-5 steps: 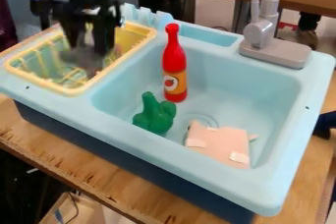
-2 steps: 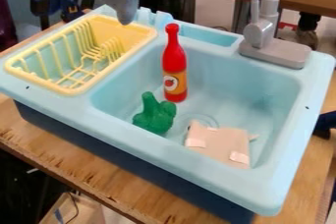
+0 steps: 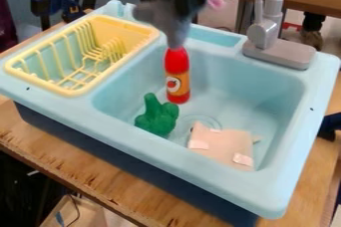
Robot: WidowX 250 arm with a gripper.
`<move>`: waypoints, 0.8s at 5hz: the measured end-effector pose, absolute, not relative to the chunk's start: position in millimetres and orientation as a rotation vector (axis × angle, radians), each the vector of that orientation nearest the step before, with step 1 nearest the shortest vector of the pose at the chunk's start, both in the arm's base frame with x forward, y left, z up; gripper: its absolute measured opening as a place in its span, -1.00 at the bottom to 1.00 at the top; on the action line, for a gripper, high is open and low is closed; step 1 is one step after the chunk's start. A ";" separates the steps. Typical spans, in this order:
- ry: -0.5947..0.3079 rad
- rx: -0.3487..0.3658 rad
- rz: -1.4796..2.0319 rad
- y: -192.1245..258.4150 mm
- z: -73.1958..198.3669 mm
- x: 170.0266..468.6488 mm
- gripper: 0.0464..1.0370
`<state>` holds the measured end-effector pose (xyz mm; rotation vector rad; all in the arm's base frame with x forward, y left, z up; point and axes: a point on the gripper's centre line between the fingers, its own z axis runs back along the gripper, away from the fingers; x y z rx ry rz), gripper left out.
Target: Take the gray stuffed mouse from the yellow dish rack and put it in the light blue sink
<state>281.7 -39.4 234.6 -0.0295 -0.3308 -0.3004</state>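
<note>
At the top of the camera view, the black gripper (image 3: 178, 3) hangs over the sink's back rim, shut on a grey soft toy (image 3: 161, 18). A pink bit of the toy sticks out at the gripper's right, and a grey part hangs down in front of the neck of a red bottle (image 3: 178, 81), hiding its top. The bottle stands upright in the light blue sink (image 3: 220, 79). In front of it lie a green pepper-like toy (image 3: 158, 116) and a flat pink pig-like toy (image 3: 222, 145).
Left of the basin, a yellow dish rack (image 3: 73, 89) sits on the sink's ledge. A grey faucet (image 3: 266, 34) rises from the back right rim. The sink unit rests on a wooden table (image 3: 100, 171). A dark blue clamp (image 3: 53, 4) is behind the rack.
From low over the dish rack, the gripper has risen with the grey toy and moved right, to above the bottle. The rack, bottle, green toy and pink toy keep their places.
</note>
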 end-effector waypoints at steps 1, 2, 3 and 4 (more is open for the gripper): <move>-0.296 -0.058 -0.319 -51.0 211.7 294.3 0.20; -0.243 -0.063 -0.338 -60.8 187.3 305.5 0.20; -0.229 -0.064 -0.362 -75.9 176.1 317.2 0.20; -0.204 -0.051 -0.377 -90.2 165.5 327.0 0.20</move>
